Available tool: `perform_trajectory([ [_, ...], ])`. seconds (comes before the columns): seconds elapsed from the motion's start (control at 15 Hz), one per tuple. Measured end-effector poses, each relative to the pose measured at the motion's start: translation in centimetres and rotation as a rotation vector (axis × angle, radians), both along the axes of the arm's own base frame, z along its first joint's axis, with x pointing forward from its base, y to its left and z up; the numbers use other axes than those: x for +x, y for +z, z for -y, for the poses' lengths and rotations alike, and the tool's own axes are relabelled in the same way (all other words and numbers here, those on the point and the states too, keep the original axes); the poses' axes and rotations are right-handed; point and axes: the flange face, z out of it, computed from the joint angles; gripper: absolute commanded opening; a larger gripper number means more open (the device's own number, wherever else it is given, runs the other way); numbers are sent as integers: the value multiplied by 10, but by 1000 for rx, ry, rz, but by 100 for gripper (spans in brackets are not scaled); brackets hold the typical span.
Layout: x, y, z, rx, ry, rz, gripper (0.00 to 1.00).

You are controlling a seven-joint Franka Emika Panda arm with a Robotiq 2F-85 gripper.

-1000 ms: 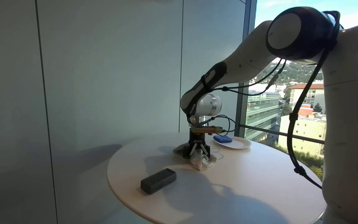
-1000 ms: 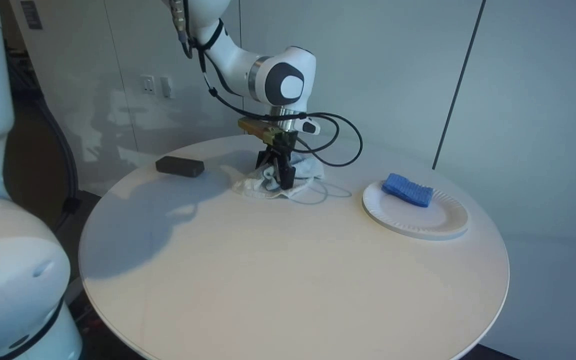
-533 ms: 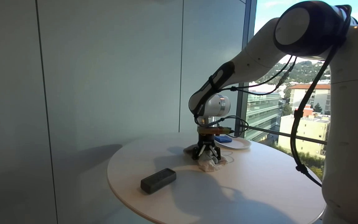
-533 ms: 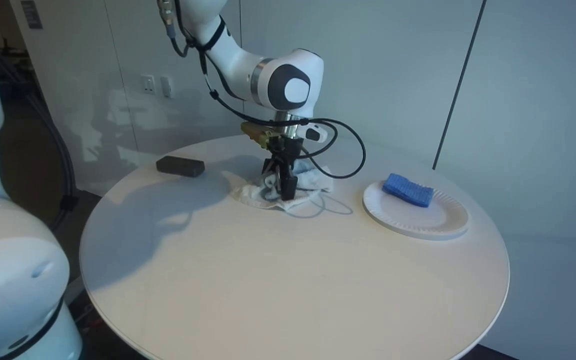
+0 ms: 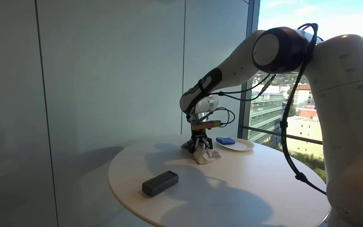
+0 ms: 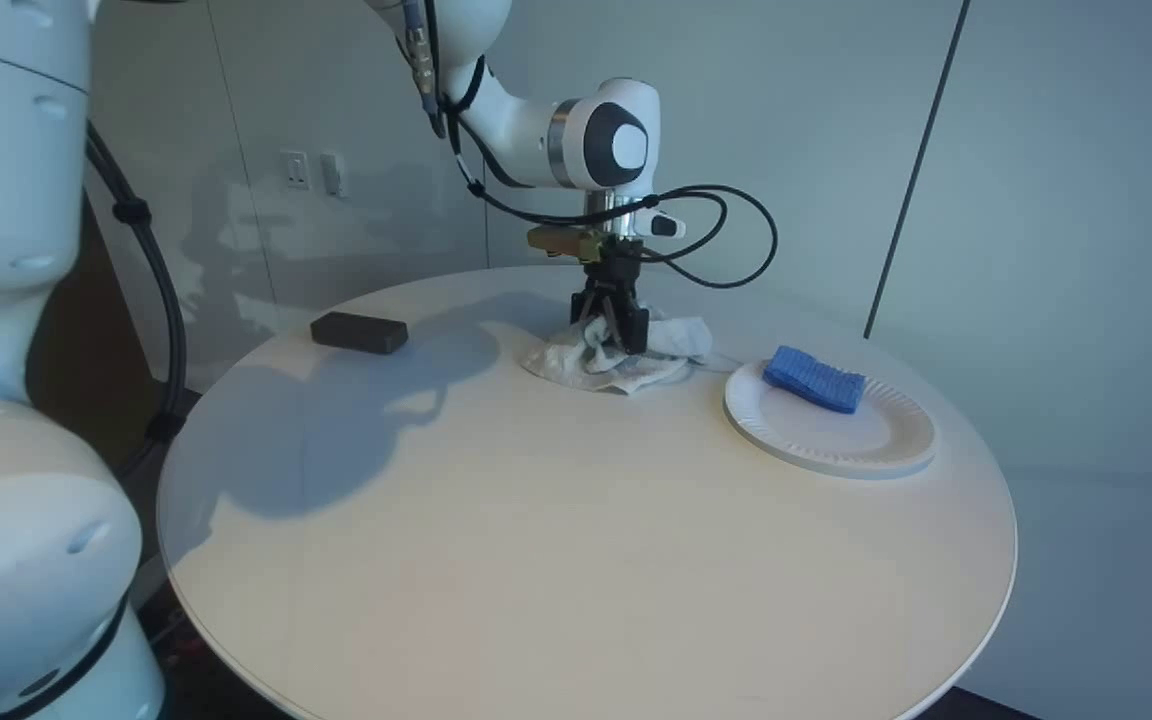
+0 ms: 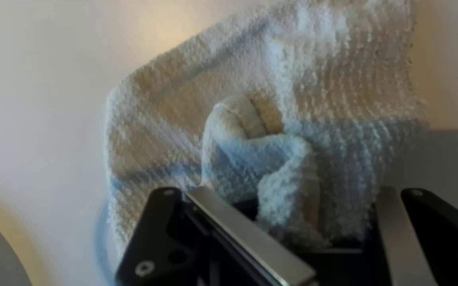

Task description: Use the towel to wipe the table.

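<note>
The towel [image 6: 576, 362] is a crumpled white and pale grey-blue cloth lying on the round white table [image 6: 576, 560]. It also shows in an exterior view [image 5: 207, 156] and fills much of the wrist view [image 7: 221, 75]. My gripper [image 6: 612, 338] points down onto the towel, near table height; it also shows in an exterior view [image 5: 202, 148]. In the wrist view a bunched fold of towel stands between the two fingers [image 7: 292, 222], which are closed on it. The fingertips themselves are partly hidden by the cloth.
A white paper plate [image 6: 786, 440] with a blue sponge or cloth [image 6: 816, 380] on it stands close to the towel. A dark oblong block [image 6: 360, 332] lies on the table on the towel's other side; it shows also in an exterior view [image 5: 160, 183]. A wall [image 5: 112, 78] stands behind the table.
My gripper and the towel have slid together over the table. They first shifted slightly away from the wall, then moved back toward the wall and closer to the plate. Plate and block have not moved.
</note>
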Motion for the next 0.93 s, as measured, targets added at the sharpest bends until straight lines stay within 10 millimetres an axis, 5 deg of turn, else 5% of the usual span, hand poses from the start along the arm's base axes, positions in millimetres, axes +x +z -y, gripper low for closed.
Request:
perform_trajectory([
  [0.33,62,29,-66,-37,251,64,0],
  [0.87,71,100,-77,-168,480,126,0],
  [0.93,71,100,-80,-164,519,124,25],
])
